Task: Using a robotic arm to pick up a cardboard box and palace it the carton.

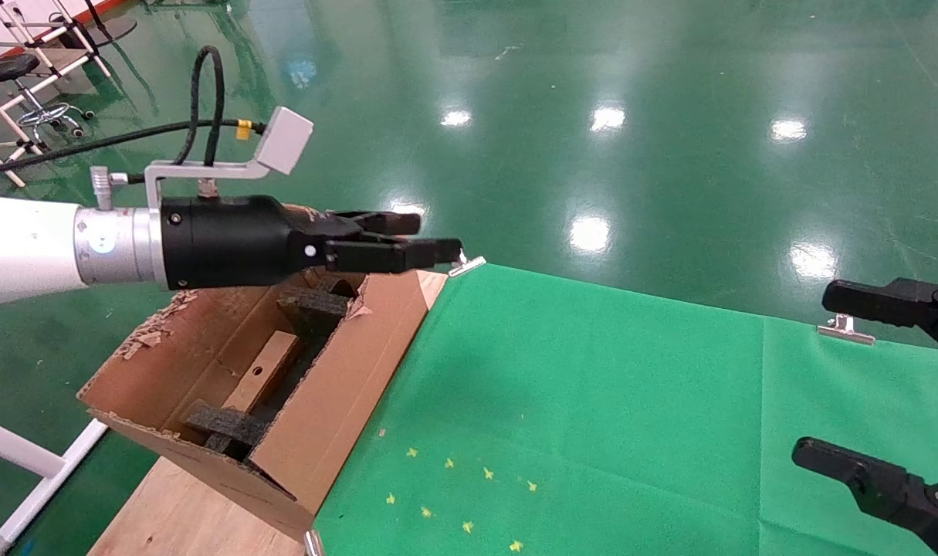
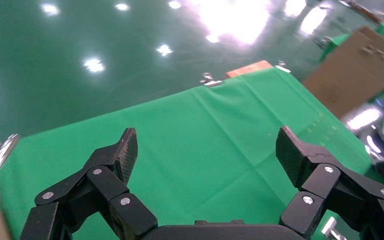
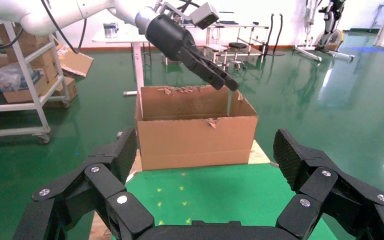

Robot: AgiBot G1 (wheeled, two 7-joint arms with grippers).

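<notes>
Hovering over the carton [image 1: 337,417], the left tool [image 1: 430,239] gapes wide, empty; the cardboard box [image 1: 262,372] lies below it. Retreating low could snag the carton's ragged flaps. Right tool [image 1: 839,378] idles open.

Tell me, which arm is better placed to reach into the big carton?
Left. The left end effector hovers right above the carton; the right end effector sits far off, across the green cloth.

Head view: high, looking forward-down over bench [image 1: 592,401]. Left wrist view: close behind own tool [image 2: 207,160], facing along bench. Right wrist view: faces carton [image 3: 195,132]; shared with head view.
</notes>
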